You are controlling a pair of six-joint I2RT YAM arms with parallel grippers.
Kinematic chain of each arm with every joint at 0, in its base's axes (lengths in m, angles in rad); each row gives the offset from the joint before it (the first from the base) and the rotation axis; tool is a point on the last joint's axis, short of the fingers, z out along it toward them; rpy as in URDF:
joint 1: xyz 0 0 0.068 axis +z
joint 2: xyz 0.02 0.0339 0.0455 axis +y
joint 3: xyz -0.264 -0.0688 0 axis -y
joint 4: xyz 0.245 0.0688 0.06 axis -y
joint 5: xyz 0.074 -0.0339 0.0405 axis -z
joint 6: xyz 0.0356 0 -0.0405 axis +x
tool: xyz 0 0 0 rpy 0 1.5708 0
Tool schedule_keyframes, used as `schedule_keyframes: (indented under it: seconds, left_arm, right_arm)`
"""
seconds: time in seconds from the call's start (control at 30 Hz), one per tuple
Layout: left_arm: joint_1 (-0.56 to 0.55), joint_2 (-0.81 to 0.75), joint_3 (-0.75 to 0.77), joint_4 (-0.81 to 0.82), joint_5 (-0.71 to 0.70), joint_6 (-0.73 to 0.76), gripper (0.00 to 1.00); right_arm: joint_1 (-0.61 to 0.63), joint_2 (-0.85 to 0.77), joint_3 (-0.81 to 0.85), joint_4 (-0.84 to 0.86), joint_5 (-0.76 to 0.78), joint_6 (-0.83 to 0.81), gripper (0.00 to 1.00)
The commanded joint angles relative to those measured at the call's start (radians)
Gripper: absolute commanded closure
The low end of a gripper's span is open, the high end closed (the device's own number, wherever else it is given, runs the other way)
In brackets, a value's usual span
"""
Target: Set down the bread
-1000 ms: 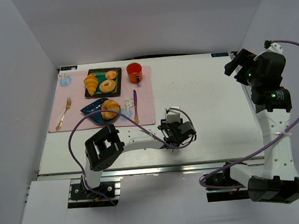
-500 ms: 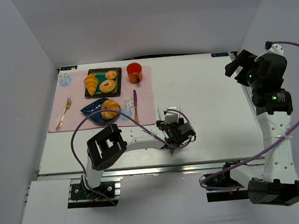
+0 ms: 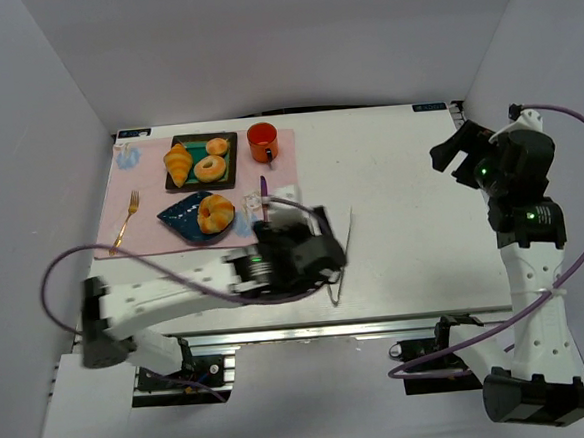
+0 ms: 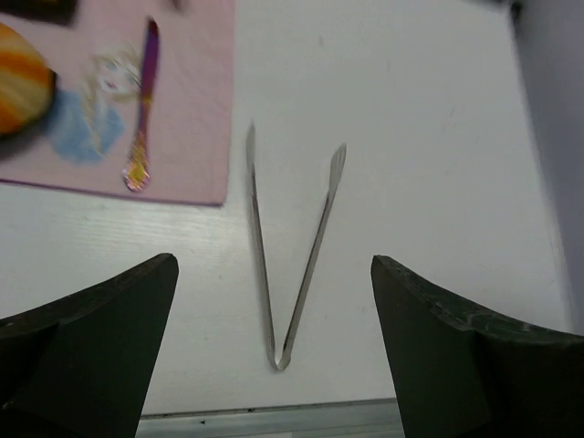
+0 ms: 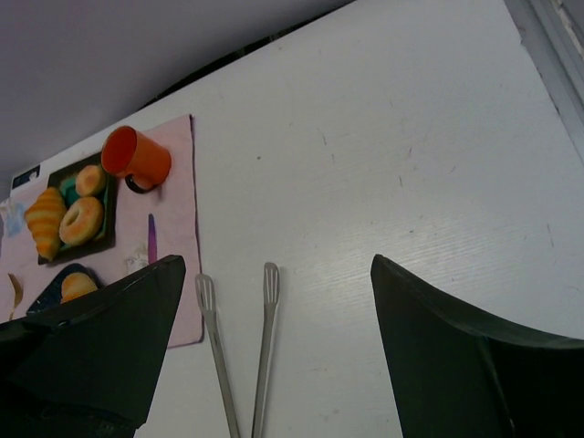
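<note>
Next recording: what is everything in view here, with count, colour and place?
table: one, white, under everything
placemat: one, pink, table's far left
tray: one, dark, far end of placemat
croissant: one, golden, left in tray
ring pastry: one, golden, right of croissant
small pastry: one, golden, tray's far right
mug: one, orange, right of tray
plate: one, blue, on placemat nearer than tray
bread: one, golden-brown, on plate
fork: one, gold, placemat's left edge
knife: one, purple and gold, placemat's right side
tongs: one, silver, spread on bare table
left gripper: one, black, open above tongs
right gripper: one, black, open, table's right
</note>
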Motion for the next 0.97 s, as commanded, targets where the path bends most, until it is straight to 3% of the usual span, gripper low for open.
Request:
schedule_keyframes:
  seconds: [0.0, 0.13, 0.33, 0.93]
  left_arm:
    - [0.011, -0.276, -0.043, -0.258, -0.226, -0.112, 0.02]
    - [0.011, -0.486, -0.069, -0.579, -0.335, -0.317, 0.02]
    - [0.012, -0.76, -0.201, -0.578, -0.36, -0.344, 0.02]
    - [0.012, -0.734, -0.204, -0.578, -0.341, -0.304, 0.02]
  right_arm:
    - [-0.002, -0.053, -0.117, 0.06, -0.05, 0.012, 0.11]
    - [0.0, -0.085, -0.222, 0.1, -0.081, 0.006, 0.11]
    - [0.0, -0.096, -0.267, 0.11, -0.089, -0.012, 0.11]
    - [-0.002, -0.093, -0.258, 0.118, -0.121, -0.023, 0.1]
